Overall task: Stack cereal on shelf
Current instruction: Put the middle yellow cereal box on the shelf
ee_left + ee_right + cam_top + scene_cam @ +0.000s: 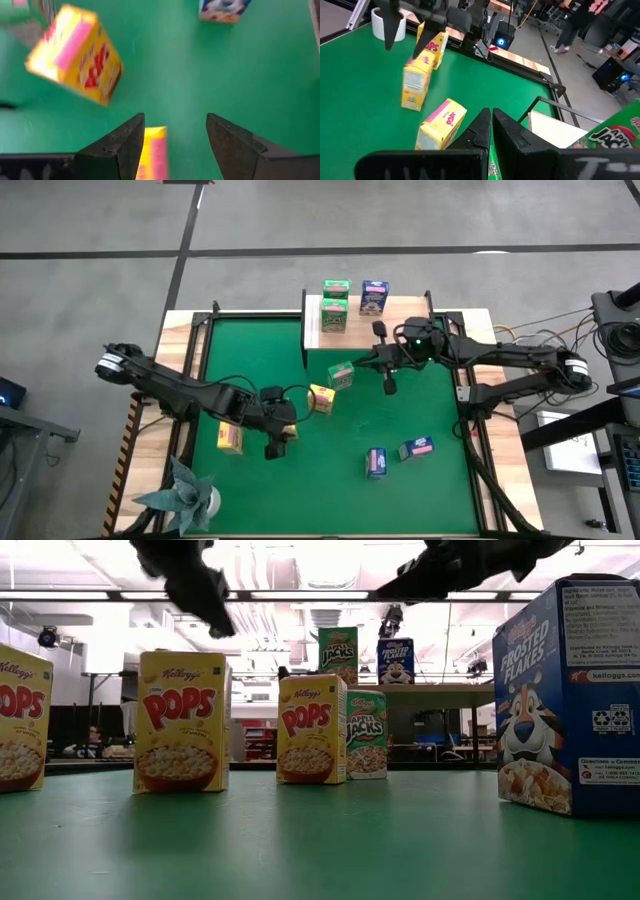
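Observation:
On the green mat stand three yellow cereal boxes [230, 437] [288, 429] [321, 397], a green one [341, 375] and two blue ones [376, 463] [416, 448]. Two green boxes [334, 301] and a blue box [374, 297] stand on the wooden shelf [312, 330] at the far edge. My left gripper [175, 122] hangs open just above the middle yellow box [154, 152], clear of its top in the low view [182, 720]. My right gripper [491, 117] is shut and hovers in the air to the right of the green box on the mat, holding nothing.
A teal paper plant in a white pot [186, 496] stands at the near left corner. Black frame rails [462, 395] run along the mat's sides. A large blue box [570, 690] stands close to the low camera on the right. A person [572, 20] stands beyond the table.

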`<state>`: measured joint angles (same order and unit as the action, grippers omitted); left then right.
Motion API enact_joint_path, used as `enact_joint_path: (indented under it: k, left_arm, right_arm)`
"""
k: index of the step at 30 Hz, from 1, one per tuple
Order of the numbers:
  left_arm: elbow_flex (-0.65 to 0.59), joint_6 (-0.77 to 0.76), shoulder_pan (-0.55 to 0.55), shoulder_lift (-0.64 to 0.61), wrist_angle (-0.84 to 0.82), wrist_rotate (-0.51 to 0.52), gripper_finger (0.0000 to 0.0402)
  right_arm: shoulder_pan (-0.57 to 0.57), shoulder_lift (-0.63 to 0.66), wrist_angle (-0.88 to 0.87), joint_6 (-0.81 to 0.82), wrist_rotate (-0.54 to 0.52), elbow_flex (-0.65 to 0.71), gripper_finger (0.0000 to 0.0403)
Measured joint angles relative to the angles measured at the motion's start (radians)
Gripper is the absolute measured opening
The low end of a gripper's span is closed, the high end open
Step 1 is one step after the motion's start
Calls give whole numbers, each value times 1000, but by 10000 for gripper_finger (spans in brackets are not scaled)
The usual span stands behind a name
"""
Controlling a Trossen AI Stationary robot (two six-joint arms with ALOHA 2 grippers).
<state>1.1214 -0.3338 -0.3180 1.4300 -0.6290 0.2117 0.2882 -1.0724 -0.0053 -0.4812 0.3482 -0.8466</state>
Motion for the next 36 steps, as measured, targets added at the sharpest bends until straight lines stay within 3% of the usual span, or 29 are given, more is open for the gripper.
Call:
enact_joint_path:
  k: [6, 11, 19, 22, 28, 32, 36]
  left_arm:
    - [119, 222, 4, 0, -27, 50, 196]
    - [212, 412, 45, 0, -21, 67, 196]
    - [253, 624, 173, -2, 158, 68, 196]
    - [274, 588, 198, -3, 74, 70, 196]
    - [321, 265, 192, 0, -283, -4, 204]
    - [281, 81, 191, 10, -376, -52, 239]
    - [212, 26, 174, 21, -376, -106, 288]
  right_arm:
    - [0, 66, -6, -9, 80, 38, 9]
    - [0, 114, -5, 10, 82, 75, 9]
    - [0, 169, -6, 22, 104, 112, 9]
    - [0, 188, -7, 41, 104, 121, 9]
    - [0, 201, -25, 44, 104, 135, 9]
    - [0, 187, -20, 44, 104, 140, 9]
    - [0, 167, -21, 46, 104, 143, 9]
